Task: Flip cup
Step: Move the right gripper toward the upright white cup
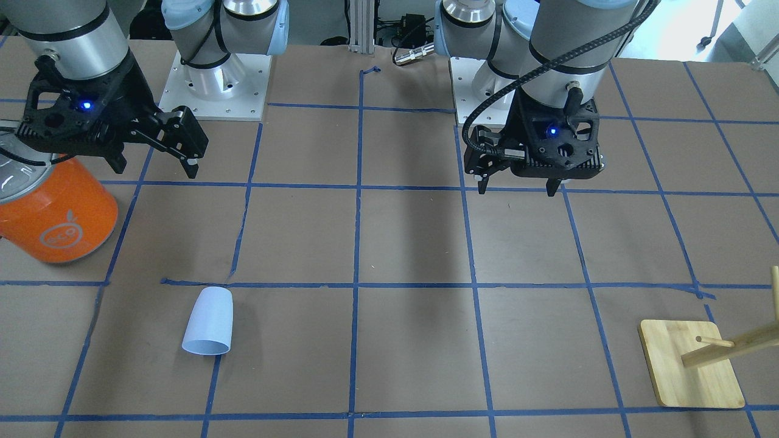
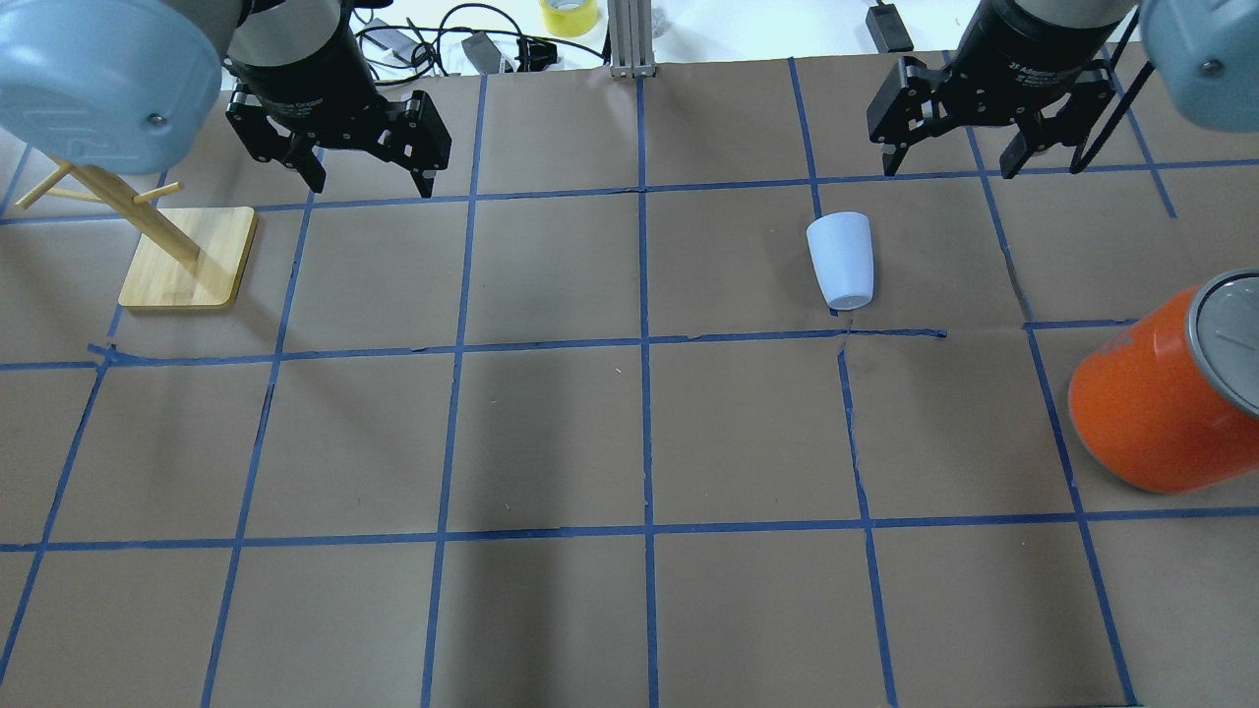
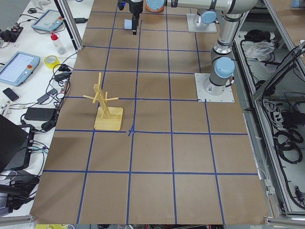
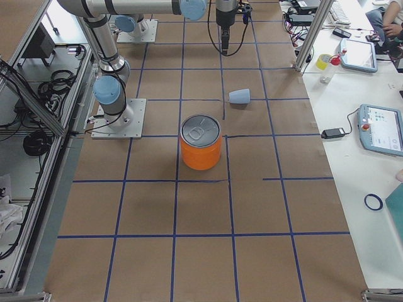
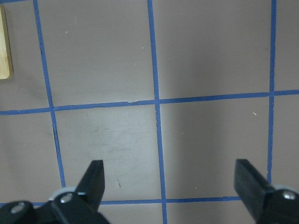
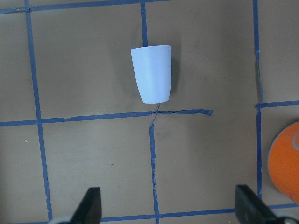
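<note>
Overhead, the cup [image 2: 841, 261] lies on its side on the worktop [image 2: 551, 442], wide end toward 12 o'clock and narrow end at a blue tape line [image 2: 551, 344]. The right end effector [image 2: 948, 169] hangs released at the cup's 1 o'clock, fingers spread, gripping nothing. The orange can [image 2: 1151, 413] stands well apart at the cup's 4 o'clock. The left end effector [image 2: 372, 182] hovers released too, with the wooden rack [image 2: 187, 258] at its 8 o'clock
</note>
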Motion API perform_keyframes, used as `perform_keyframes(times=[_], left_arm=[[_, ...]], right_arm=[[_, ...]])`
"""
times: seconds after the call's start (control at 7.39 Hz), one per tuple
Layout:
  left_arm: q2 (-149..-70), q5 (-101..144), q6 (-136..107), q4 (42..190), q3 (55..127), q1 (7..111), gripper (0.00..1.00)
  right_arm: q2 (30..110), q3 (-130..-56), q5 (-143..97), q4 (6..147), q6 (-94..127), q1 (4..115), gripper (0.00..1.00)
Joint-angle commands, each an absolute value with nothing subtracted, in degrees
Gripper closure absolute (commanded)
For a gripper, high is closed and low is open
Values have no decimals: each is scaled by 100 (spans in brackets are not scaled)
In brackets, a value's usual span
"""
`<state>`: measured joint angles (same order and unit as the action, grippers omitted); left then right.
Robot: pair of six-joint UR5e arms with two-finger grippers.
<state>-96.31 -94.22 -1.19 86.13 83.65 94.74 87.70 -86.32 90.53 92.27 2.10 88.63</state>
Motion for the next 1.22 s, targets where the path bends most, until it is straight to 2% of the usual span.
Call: perform_keyframes(times=[0.0, 0.54, 0.68, 1.08], left_arm=[[-9633, -9422, -123, 8613, 8376, 9475, 0], [-9633, -9466, -97, 8596, 8411, 9483, 0], [-9650, -9457, -114, 8596, 8411, 9483, 0], [-9677, -9439, -149, 8561, 8507, 9492, 0]], right_arm=[[8771, -8631, 9053, 9202, 211, 8868, 0], [8728, -8709, 9035, 9560, 150, 8886, 0], [8440, -8771, 9096, 9641, 71, 8851, 0], [7097, -8763, 9079, 11229, -237, 8833, 0]])
